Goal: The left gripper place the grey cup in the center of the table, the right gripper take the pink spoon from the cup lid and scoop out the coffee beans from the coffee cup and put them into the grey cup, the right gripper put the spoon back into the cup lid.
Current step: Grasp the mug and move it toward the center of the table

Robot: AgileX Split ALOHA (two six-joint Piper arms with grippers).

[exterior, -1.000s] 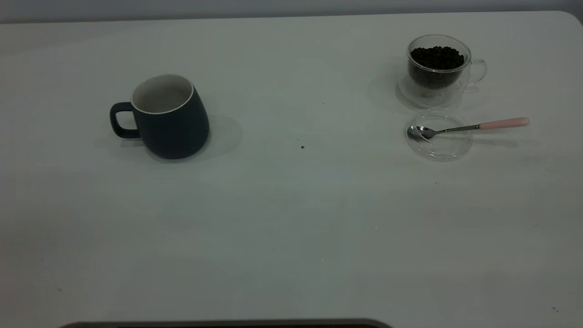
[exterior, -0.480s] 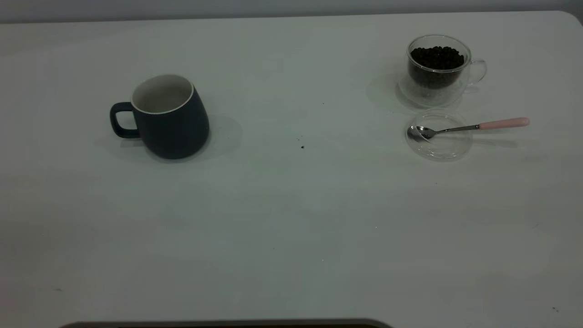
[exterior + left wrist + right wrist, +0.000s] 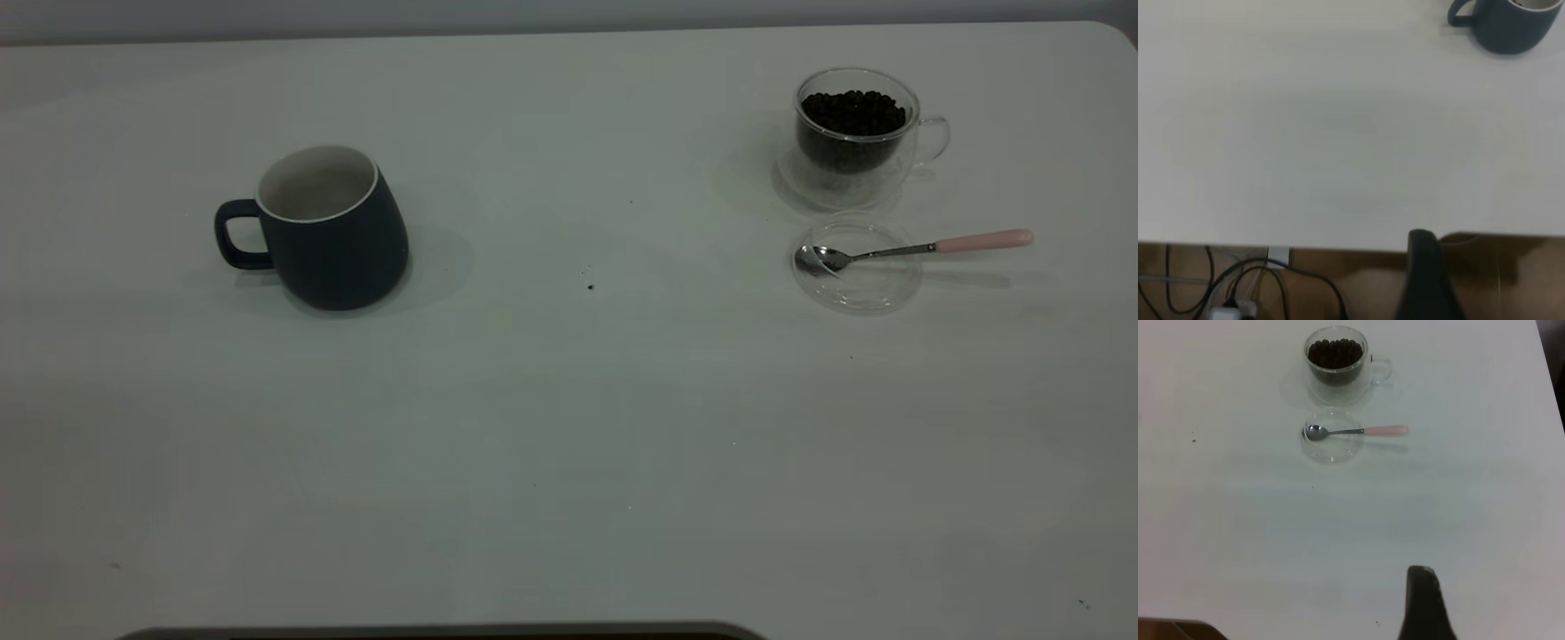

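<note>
Mug [image 3: 324,227] sits untouched, well ahead of the left gripper [image 3: 1426,280] at the counter [image 3: 569,400] edge; the gripper is empty, but can't tell if it's open or closed. First step pending: reach forward and grasp the mug.

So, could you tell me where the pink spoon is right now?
In the exterior view, the pink spoon lies at right, its bowl in the cup lid, just in front of the coffee cup.
</note>
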